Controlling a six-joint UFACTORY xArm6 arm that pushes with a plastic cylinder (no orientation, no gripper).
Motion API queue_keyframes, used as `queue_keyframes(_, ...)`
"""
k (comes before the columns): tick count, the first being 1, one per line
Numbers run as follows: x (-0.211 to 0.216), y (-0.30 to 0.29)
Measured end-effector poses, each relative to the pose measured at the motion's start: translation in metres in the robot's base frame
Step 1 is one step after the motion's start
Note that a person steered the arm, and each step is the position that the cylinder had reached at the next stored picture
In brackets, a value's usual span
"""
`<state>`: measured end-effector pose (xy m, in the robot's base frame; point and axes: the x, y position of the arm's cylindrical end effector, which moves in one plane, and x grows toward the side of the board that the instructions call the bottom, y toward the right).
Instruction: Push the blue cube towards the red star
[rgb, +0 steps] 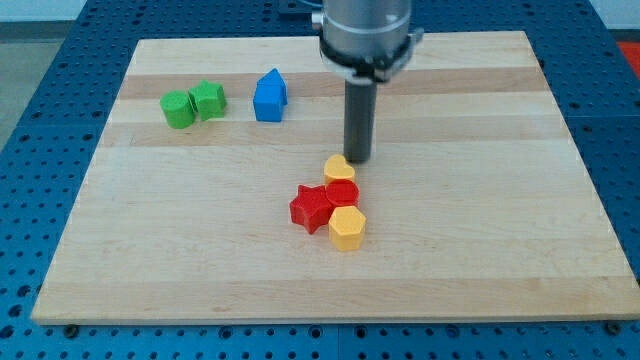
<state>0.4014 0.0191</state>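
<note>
The blue cube (269, 96) sits near the view's top, left of centre. The red star (311, 207) lies at the board's middle, below and right of the blue cube, touching a red round block (343, 194). My tip (358, 160) is at the end of the dark rod, just above and right of a yellow block (339, 168). The tip stands well right of and below the blue cube, and above and right of the red star.
A yellow hexagon block (347, 229) sits below the red round block. Two green blocks (179, 109) (209, 100) lie side by side at the view's upper left. The wooden board (500, 250) rests on a blue perforated table.
</note>
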Motion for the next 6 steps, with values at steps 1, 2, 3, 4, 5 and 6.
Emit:
queue_keyframes(1,-0.098,-0.041)
queue_keyframes(2,-0.169,-0.073)
queue_keyframes(3,-0.207,-0.109)
queue_keyframes(4,-0.202,-0.131)
queue_keyframes(5,-0.165,-0.134)
queue_keyframes(6,-0.122,-0.134)
